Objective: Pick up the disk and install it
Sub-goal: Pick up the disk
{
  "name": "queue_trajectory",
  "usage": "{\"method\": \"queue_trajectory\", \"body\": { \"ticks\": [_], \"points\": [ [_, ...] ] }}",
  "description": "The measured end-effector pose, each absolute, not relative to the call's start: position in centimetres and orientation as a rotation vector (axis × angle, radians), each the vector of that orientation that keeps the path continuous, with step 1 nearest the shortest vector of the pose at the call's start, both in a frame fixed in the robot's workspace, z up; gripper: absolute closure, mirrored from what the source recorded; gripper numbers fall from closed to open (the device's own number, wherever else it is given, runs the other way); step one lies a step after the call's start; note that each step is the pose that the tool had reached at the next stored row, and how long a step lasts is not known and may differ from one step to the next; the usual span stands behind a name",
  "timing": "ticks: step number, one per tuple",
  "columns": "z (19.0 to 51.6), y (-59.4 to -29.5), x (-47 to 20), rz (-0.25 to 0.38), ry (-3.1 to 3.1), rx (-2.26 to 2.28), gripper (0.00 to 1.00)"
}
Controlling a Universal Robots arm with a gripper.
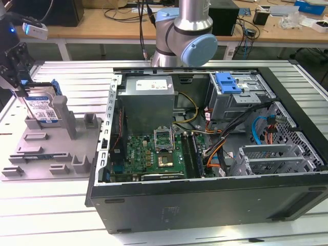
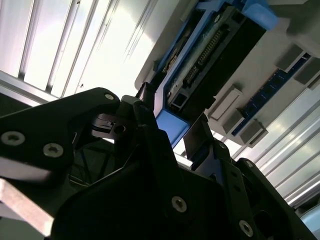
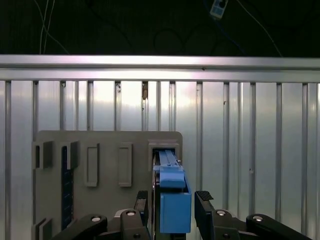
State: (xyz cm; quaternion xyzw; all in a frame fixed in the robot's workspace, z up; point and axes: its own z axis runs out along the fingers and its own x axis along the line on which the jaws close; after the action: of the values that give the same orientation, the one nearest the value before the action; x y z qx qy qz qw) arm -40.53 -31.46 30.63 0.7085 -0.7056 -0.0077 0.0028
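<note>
Item: gripper (image 1: 21,88). In the exterior view we found it at the far left, hanging nose-down over the grey fixture plate (image 1: 48,148), its tips level with the top edge of the disk (image 1: 43,108). The wrist stood roughly vertical above it.

Item: arm (image 1: 184,36). We noted a silver tube with a blue-capped joint rising behind the open computer case (image 1: 205,200).

Item: fingers (image 3: 204,207). In the first wrist view we saw them parted, one on each side of the disk's blue rail, with a thin dark gap on the one side. We recorded the jaws as spread and straddling, not clamped.

Item: the disk. It stood upright on edge in a slot of the fixture plate, on the slatted metal table (image 1: 46,215), well apart from the case. In the exterior view its labelled face was turned towards the camera. The second wrist view showed its connector end and blue rail running away from the fingertips.

Item: blue latch (image 1: 228,82). We logged it on the drive cage inside the case, towards the exterior view's right.
</note>
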Motion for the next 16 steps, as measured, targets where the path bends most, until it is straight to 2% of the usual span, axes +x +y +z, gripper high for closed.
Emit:
{"method": "queue_trajectory", "body": {
  "ticks": [8, 10, 11, 16],
  "points": [
    [30.29, -31.46, -40.53, -0.026, -2.222, 2.215, 0.50],
    [30.21, -31.46, -40.53, -0.026, -2.225, 2.212, 0.52],
    [30.18, -31.47, -40.53, -0.026, -2.226, 2.211, 0.59],
    [30.02, -31.47, -40.53, -0.026, -2.230, 2.207, 0.59]
  ]
}}
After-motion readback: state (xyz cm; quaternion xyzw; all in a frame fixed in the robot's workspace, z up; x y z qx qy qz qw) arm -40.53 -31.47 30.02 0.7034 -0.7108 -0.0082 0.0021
